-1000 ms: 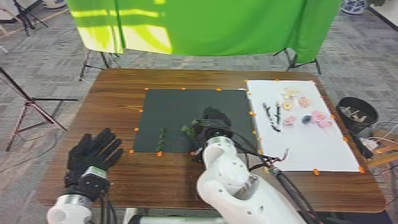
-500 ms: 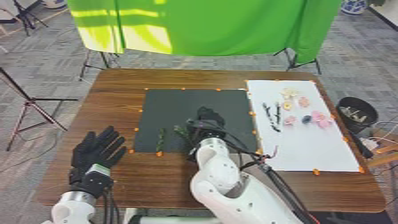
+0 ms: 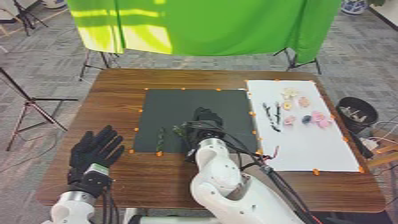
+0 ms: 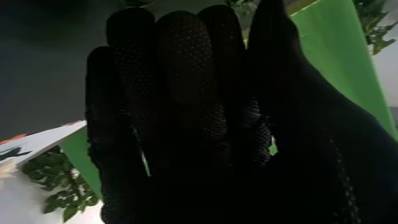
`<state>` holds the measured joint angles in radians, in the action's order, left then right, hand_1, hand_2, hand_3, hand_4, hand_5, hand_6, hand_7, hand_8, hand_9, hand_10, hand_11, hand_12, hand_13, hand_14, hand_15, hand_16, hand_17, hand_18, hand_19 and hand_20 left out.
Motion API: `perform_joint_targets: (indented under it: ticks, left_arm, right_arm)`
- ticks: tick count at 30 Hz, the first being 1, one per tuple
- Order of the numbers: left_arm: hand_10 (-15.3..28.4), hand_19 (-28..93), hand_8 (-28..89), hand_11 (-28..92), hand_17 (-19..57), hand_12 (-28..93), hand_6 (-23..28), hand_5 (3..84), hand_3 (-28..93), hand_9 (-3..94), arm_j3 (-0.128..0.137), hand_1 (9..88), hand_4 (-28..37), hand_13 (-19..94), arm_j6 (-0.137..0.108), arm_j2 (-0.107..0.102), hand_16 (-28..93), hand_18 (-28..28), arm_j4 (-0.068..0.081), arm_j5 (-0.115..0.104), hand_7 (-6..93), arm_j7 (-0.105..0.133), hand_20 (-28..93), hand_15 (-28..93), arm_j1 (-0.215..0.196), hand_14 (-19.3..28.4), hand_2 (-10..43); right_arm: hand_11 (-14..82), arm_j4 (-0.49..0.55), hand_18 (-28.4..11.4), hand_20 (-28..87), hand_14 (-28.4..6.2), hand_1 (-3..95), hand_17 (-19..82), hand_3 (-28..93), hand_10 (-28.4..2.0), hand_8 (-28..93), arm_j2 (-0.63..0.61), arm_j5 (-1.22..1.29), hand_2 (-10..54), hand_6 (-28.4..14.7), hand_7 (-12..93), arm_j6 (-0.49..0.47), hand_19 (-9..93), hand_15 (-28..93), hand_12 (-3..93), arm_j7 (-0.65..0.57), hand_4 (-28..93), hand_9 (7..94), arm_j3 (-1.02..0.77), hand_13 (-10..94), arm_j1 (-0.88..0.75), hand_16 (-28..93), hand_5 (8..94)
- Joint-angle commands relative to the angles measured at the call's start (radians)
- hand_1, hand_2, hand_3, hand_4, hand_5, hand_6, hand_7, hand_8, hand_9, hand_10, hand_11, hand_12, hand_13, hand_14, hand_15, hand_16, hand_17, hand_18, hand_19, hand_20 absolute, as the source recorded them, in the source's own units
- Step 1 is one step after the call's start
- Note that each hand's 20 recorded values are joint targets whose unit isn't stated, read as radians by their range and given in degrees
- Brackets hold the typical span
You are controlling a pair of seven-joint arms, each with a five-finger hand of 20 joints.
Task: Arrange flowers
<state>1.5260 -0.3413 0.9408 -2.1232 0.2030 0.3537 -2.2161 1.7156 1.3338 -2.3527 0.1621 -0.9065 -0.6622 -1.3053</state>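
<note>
Head view: a brown counter (image 3: 115, 110) carries a dark mat (image 3: 182, 105) and, to its right, a white sheet (image 3: 311, 150). A slim green stem (image 3: 161, 140) lies on the left part of the mat, its long axis running near to far. Beside it, close to the left side of the right hand (image 3: 206, 120), is a second green stem (image 3: 180, 131) – its far end leans left. Whether that hand touches it, I cannot tell. The right hand is over the mat and points away, toward the far side. The left hand (image 3: 95, 148) is over the counter's near left part, fingers spread and pointing far. On the sheet, dark stems (image 3: 273, 119) lie roughly near to far, left of a pink flower (image 3: 322, 119), a dark blue flower (image 3: 307, 119) and a cream flower (image 3: 290, 93).

Right wrist view: the right hand (image 4: 187, 145) is seen close up, fingers fairly straight and mostly close together, with the thumb apart. Behind the black glove are a slanting green band (image 4: 338, 55) and leafy green sprigs (image 4: 55, 175) – here separate leaves can be made out, broad and dark.
</note>
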Motion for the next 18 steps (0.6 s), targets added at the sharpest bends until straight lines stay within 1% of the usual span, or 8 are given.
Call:
perform_joint_targets:
  ticks: [1, 5, 6, 9, 11, 13, 14, 18]
  left_arm:
    - [16.6, 38, -8, 27, -7.9, 10, 11.0, 44.1, 72, 31.8, -0.002, 26.8, -28.3, 21, -0.003, 0.012, -8, 14.6, 0.002, -0.005, 15.2, 0.002, 9, 40, -0.002, 16.7, 16.6]
    - [16.6, 38, -8, 27, -8.0, 10, 11.1, 44.0, 72, 31.8, 0.003, 26.7, -28.3, 21, -0.005, 0.013, -9, 14.7, -0.002, -0.01, 15.2, 0.012, 10, 40, -0.017, 16.7, 16.6]
    - [16.6, 38, -8, 27, -8.0, 10, 11.1, 44.0, 72, 31.8, 0.006, 26.7, -28.3, 21, -0.003, 0.014, -9, 14.7, -0.002, -0.009, 15.2, 0.008, 10, 40, -0.02, 16.7, 16.6]
    - [16.6, 38, -8, 27, -8.0, 10, 11.1, 44.0, 72, 31.8, 0.008, 26.8, -28.3, 21, 0.005, 0.025, -9, 14.7, -0.002, -0.01, 15.2, 0.015, 9, 40, -0.024, 16.8, 16.6]
    - [16.6, 38, -8, 27, -7.9, 10, 11.1, 44.0, 72, 31.8, 0.01, 26.7, -28.3, 21, 0.003, 0.024, -9, 14.7, -0.003, -0.011, 15.3, 0.017, 9, 40, -0.028, 16.8, 16.6]
    - [16.6, 38, -8, 27, -7.9, 10, 11.1, 43.9, 72, 31.8, 0.014, 26.8, -28.3, 21, 0.006, 0.023, -9, 14.7, -0.006, -0.014, 15.3, 0.029, 9, 40, -0.039, 16.8, 16.6]
    - [16.6, 38, -8, 27, -7.9, 10, 11.1, 43.9, 72, 31.8, 0.018, 26.8, -28.3, 21, 0.006, 0.026, -9, 14.6, -0.007, -0.011, 15.3, 0.027, 9, 40, -0.043, 16.8, 16.6]
    - [16.7, 38, -8, 27, -7.9, 10, 11.1, 43.9, 72, 31.8, 0.021, 26.7, -28.3, 21, 0.009, 0.035, -9, 14.7, -0.011, -0.02, 15.3, 0.042, 9, 40, -0.057, 16.8, 16.6]
  right_arm:
    - [31.0, 0.017, -27.6, 18, -15.7, 43.7, 22, 76, -15.9, 11, -0.011, -0.028, -9.5, -5.7, 26, -0.011, 73, 42, 22.1, 0.013, -22, 86.6, 0.006, 70, -0.006, 18, 78.5]
    - [30.9, 0.027, -27.8, 18, -16.3, 39.9, 21, 78, -16.4, 7, -0.021, -0.03, -9.5, -6.1, 22, -0.016, 73, 42, 21.4, 0.012, -22, 85.0, 0.001, 68, -0.003, 17, 76.4]
    - [30.8, 0.031, -27.9, 18, -16.3, 39.2, 21, 79, -16.5, 6, -0.024, -0.033, -9.5, -6.2, 22, -0.019, 73, 42, 21.2, 0.013, -22, 84.7, -0.001, 68, -0.004, 17, 75.9]
    - [30.0, 0.055, -27.9, 18, -16.7, 36.1, 21, 81, -16.9, -9, -0.039, -0.006, -9.5, -6.5, 19, -0.041, 72, 41, 20.6, 0.025, -21, 83.9, -0.026, 68, -0.008, 16, 74.1]
    - [29.0, 0.069, -27.9, 18, -16.8, 35.1, 21, 81, -17.2, -10, -0.049, -0.011, -9.5, -7.4, 15, -0.044, 72, 40, 20.2, 0.029, -21, 83.6, -0.043, 67, -0.013, 16, 72.2]
    - [27.9, 0.081, -27.9, 18, -17.2, 33.6, 20, 80, -17.8, -10, -0.062, -0.017, -9.5, -8.0, 13, -0.022, 72, 39, 19.8, 0.034, -21, 82.9, -0.054, 66, -0.008, 15, 70.2]
    - [27.6, 0.092, -28.0, 18, -17.2, 32.7, 20, 80, -17.8, -10, -0.068, -0.013, -9.5, -8.2, 13, -0.022, 71, 39, 19.8, 0.036, -22, 82.9, -0.065, 66, -0.007, 15, 69.6]
    - [27.2, 0.123, -28.2, 19, -17.5, 28.3, 20, 77, -17.8, -10, -0.092, 0.002, -9.5, -8.6, 12, -0.03, 72, 39, 19.7, 0.039, -25, 81.0, -0.124, 64, 0.002, 15, 65.5]
